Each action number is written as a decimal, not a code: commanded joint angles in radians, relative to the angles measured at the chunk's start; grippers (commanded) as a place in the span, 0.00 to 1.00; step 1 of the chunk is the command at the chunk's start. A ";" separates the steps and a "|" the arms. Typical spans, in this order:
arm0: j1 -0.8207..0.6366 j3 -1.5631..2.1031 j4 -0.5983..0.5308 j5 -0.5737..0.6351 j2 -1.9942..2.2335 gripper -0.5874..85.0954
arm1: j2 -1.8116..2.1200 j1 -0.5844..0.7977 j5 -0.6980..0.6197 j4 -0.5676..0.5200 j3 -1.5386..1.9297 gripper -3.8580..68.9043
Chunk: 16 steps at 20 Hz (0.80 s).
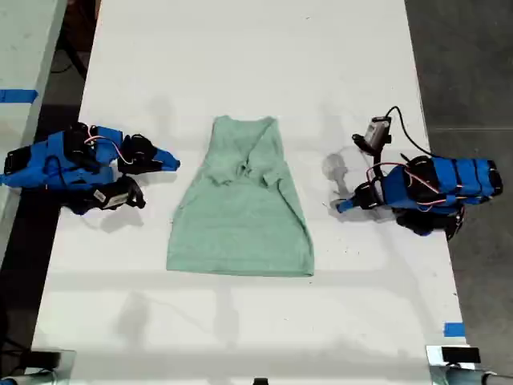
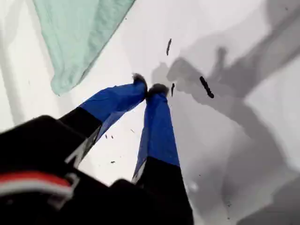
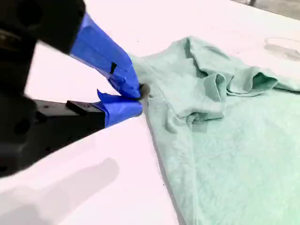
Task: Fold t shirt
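Observation:
The pale mint t shirt [image 1: 240, 216] lies flat in the middle of the white table [image 1: 240, 64], neck end far, wide hem near, sleeves tucked in wrinkled folds. My second gripper [image 1: 172, 164] is at the exterior view's left, shut on nothing, a small gap from the shirt's side edge. In the second wrist view that gripper [image 3: 139, 97] lines up with the shirt [image 3: 225, 140] edge beside the sleeve folds. My first gripper [image 1: 343, 207] rests at the exterior view's right, shut and empty, apart from the shirt. The first wrist view shows this gripper [image 2: 151, 88] over bare table, with a hem corner [image 2: 75, 33] off to one side.
A grey connector with a black cable [image 1: 377, 132] sits just beyond the first arm. Blue tape [image 1: 454, 330] marks the table's near corner at the exterior view's right. Dark floor [image 1: 473, 64] borders that side. Another table edge [image 1: 24, 48] runs along the exterior view's left.

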 commanded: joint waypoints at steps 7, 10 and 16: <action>-0.054 0.046 -0.002 -0.006 0.005 0.15 | 0.015 0.006 0.241 -0.009 0.051 0.17; -0.054 0.046 -0.002 -0.006 0.005 0.15 | 0.015 -0.025 0.252 0.006 -0.012 0.12; -0.054 0.046 -0.002 -0.006 0.005 0.15 | -0.318 -0.063 0.285 -0.041 -0.284 0.34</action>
